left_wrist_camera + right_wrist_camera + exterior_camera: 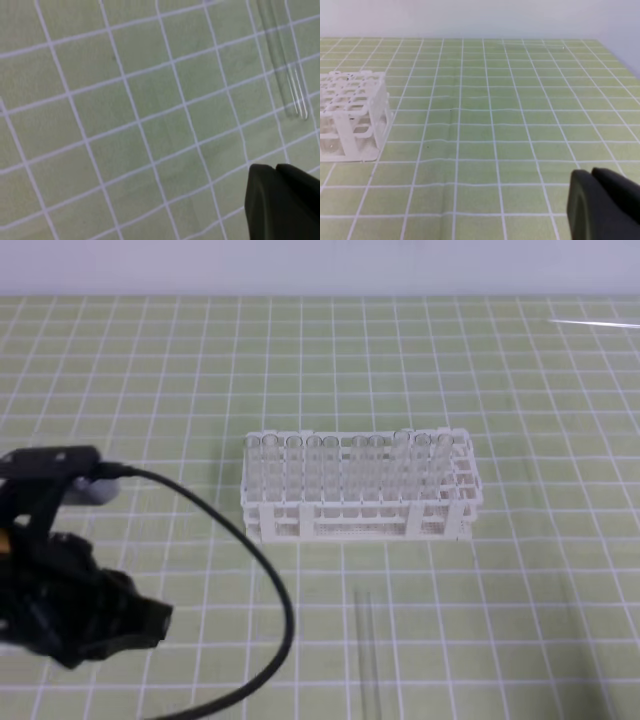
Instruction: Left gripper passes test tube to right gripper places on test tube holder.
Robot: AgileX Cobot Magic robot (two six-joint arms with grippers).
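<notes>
In front of the test tube holder [360,485], on the near side of it, I see the test tube [369,650] lying flat on the green gridded mat [520,370], its length running away from the rack toward the bottom edge of the high view. It lies apart from the rack, roughly below the rack's middle, and nothing touches it. My left wrist camera picks up the same tube [285,65] at the upper right of its picture, with the rounded end pointing down toward a dark fingertip.

The holder itself is white, with a grid of holes on top and open lattice sides, and a row of clear tubes [350,465] stands upright in it. From the right wrist camera I catch one end of it [352,117] at the far left.

Left of the rack and nearer to me, the left gripper [150,620] hangs over the mat, well apart from the lying tube, with a black cable [265,570] looping out from the arm and curving between the gripper and the rack. I cannot tell whether its fingers are spread or pressed together; only a dark corner [282,202] shows in its own camera.

The right gripper [602,207] shows only as a black corner as well, well to the right of the rack, so I cannot tell its state either.
</notes>
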